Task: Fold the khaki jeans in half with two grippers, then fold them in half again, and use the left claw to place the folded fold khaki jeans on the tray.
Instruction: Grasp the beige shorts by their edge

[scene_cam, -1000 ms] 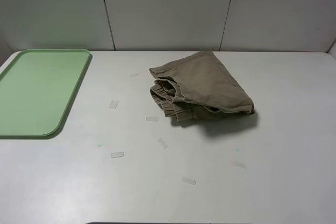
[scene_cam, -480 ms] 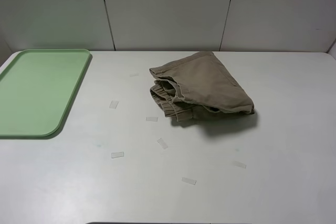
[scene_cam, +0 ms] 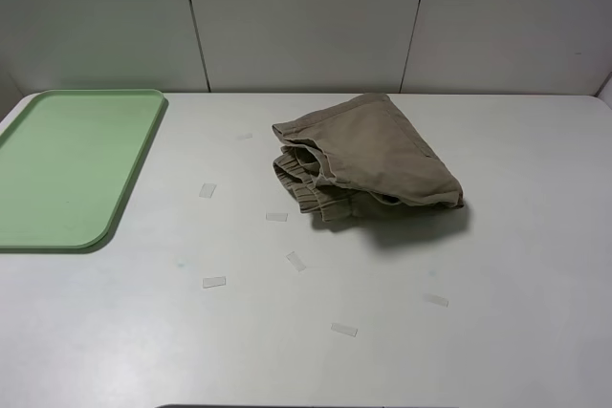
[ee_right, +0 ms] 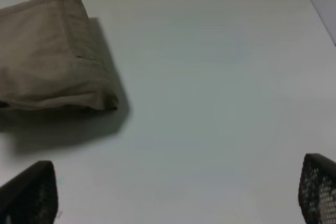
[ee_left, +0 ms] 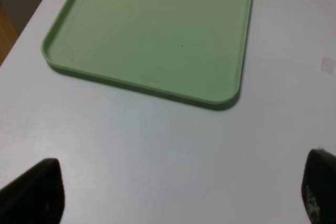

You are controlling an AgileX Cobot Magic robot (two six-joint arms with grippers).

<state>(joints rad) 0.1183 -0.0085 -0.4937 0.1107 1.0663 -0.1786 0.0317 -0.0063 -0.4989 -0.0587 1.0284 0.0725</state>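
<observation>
Khaki jeans (scene_cam: 368, 164) lay bunched on the worktop (scene_cam: 497, 332), roughly 1 o'clock from its middle in the high view. The gathered waistband end pointed toward 8 o'clock and the long axis ran about 10 to 4 o'clock. The heap was loose, not squared, so the first half-fold looked not yet done. The tray (scene_cam: 67, 169) sat at 9 o'clock, well apart from the jeans. Neither arm showed in the high view. The left end effector (ee_left: 178, 195) hung over bare worktop near the tray's rim, fingertips (ee_left: 31, 192) wide apart and holding nothing; its camera saw no jeans. The right end effector (ee_right: 173, 195) was also spread and empty, with the jeans ahead of it and off toward the left arm's side, near but not touching. Judged: the right arm was nearer, and the left would have to swing toward 3 o'clock to reach the waistband end. A few tape scraps (scene_cam: 213, 282) lay between tray and jeans.
</observation>
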